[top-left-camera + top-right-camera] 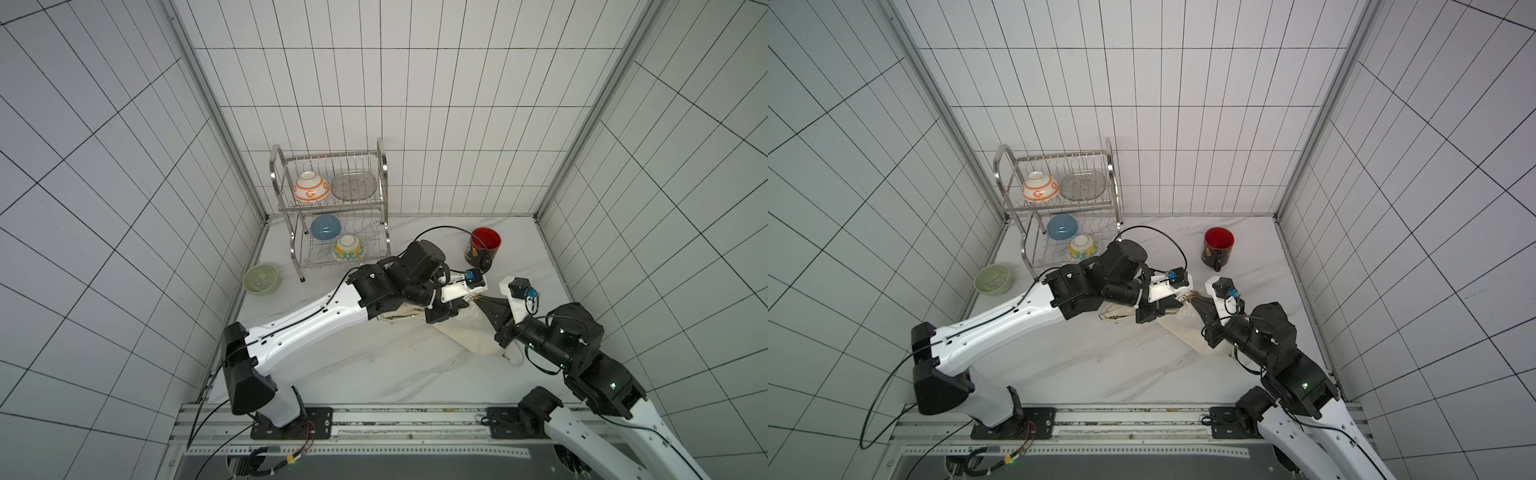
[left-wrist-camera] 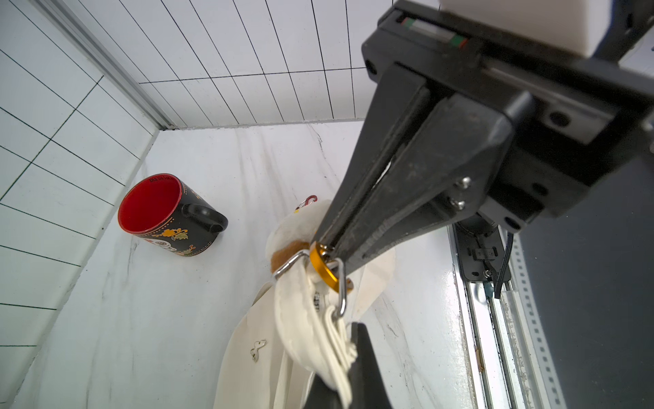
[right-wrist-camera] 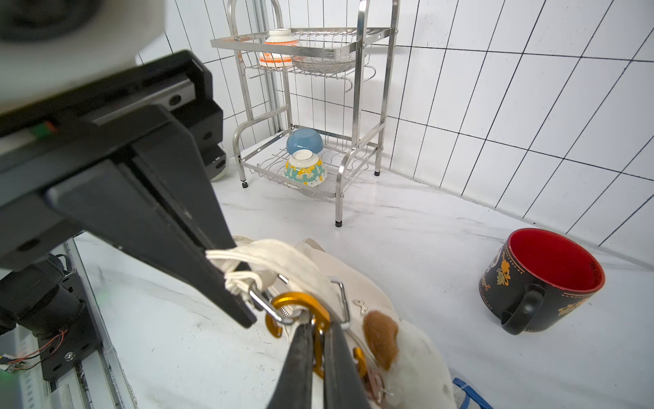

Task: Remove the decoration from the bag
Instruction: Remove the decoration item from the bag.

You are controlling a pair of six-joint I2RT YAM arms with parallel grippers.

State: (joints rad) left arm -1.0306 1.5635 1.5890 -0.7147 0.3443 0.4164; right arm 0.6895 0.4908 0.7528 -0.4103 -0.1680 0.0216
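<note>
Left wrist view: right pincer (image 2: 327,252) clenched on the gold carabiner (image 2: 318,266), which is hooked to a silver clasp (image 2: 341,294) beside the white-and-brown plush decoration (image 2: 293,226). Left pincer (image 3: 236,279) is clamped on the bunched cream straps (image 3: 262,255), just beside the carabiner. The bag (image 1: 465,334) lies crumpled on the surface (image 1: 374,365), in its right half between the arms. A red-lined black mug (image 1: 483,246) stands toward the far right corner.
</note>
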